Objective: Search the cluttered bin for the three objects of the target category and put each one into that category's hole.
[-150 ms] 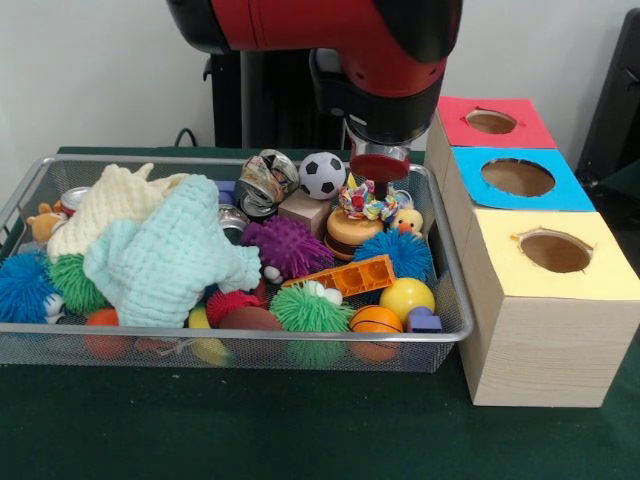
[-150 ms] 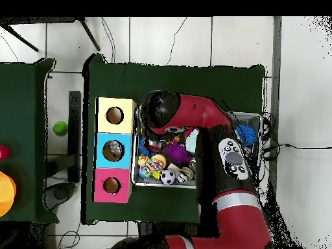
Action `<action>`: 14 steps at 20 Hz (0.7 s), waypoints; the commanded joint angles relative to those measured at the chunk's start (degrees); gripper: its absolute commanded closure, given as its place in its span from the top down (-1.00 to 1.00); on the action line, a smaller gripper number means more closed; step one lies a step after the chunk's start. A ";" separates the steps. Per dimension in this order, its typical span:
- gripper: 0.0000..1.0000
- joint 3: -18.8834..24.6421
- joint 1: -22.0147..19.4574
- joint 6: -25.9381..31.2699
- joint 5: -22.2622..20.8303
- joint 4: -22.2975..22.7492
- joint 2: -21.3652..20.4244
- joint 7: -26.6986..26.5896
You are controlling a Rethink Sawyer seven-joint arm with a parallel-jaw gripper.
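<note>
Since I cannot tell the gripper's [image 1: 380, 166] state above the bin [image 1: 452, 300], I'd descend slowly onto the colourful toy [image 1: 362, 200] directly beneath it, clear of the soccer ball [image 1: 321, 174] alongside.

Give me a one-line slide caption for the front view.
Sawyer arm hovering over a wire bin of mixed toys, beside red, blue and yellow sorting holes.

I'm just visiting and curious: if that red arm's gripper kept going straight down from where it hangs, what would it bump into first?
Probably the colourful frilly toy on the round orange piece, right under the gripper in the wire bin. Depth is unclear from the front view, so the wooden block beside it is possible.
</note>
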 commanded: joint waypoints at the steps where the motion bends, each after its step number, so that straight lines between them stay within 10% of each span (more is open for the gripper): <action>1: 1.00 -1.11 1.56 -2.64 -1.37 4.85 2.23 14.97; 14: 1.00 -3.48 1.14 -6.78 -3.96 6.19 3.20 13.65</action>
